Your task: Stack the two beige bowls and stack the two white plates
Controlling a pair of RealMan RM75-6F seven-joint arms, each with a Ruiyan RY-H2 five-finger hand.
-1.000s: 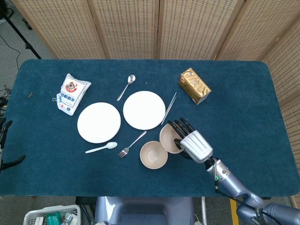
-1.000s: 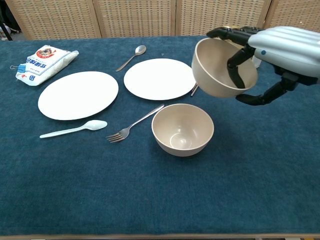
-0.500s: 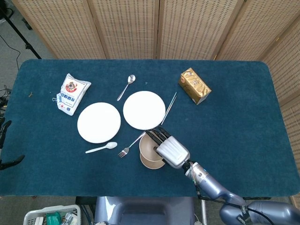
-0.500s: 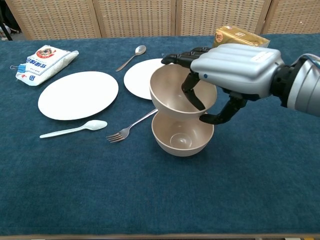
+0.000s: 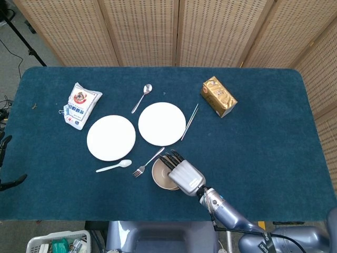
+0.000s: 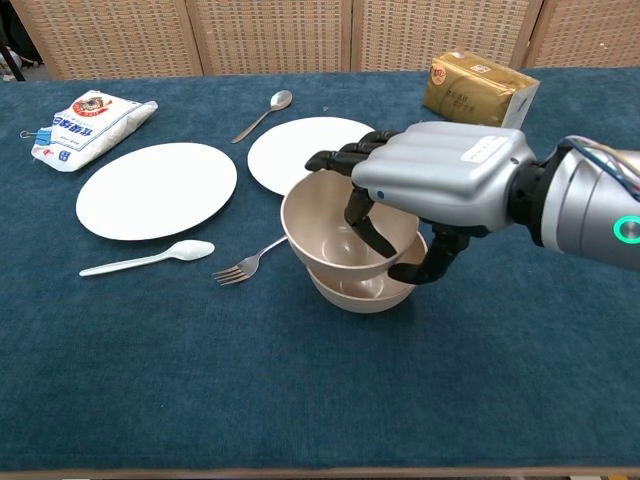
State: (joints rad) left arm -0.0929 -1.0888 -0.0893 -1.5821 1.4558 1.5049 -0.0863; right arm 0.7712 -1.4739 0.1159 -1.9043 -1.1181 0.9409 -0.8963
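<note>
My right hand (image 6: pixel 440 185) (image 5: pixel 184 175) grips a beige bowl (image 6: pixel 335 232) by its right rim, fingers inside and thumb outside. That bowl sits tilted, partly nested in the second beige bowl (image 6: pixel 365 291) standing on the cloth, and overhangs it to the left. In the head view the hand covers most of both bowls (image 5: pixel 159 174). Two white plates lie side by side: the left plate (image 6: pixel 156 189) (image 5: pixel 111 137) and the right plate (image 6: pixel 305 152) (image 5: pixel 161 123). My left hand is at the left edge of the head view.
A fork (image 6: pixel 262 257) lies just left of the bowls, a white plastic spoon (image 6: pixel 148 258) further left. A metal spoon (image 6: pixel 264 113), chopsticks (image 5: pixel 190 121), a gold carton (image 6: pixel 480 90) and a white bag (image 6: pixel 92 125) lie further back on the blue cloth.
My right hand has carried the beige bowl leftward and down, from the air to the right of the standing bowl to partly inside it.
</note>
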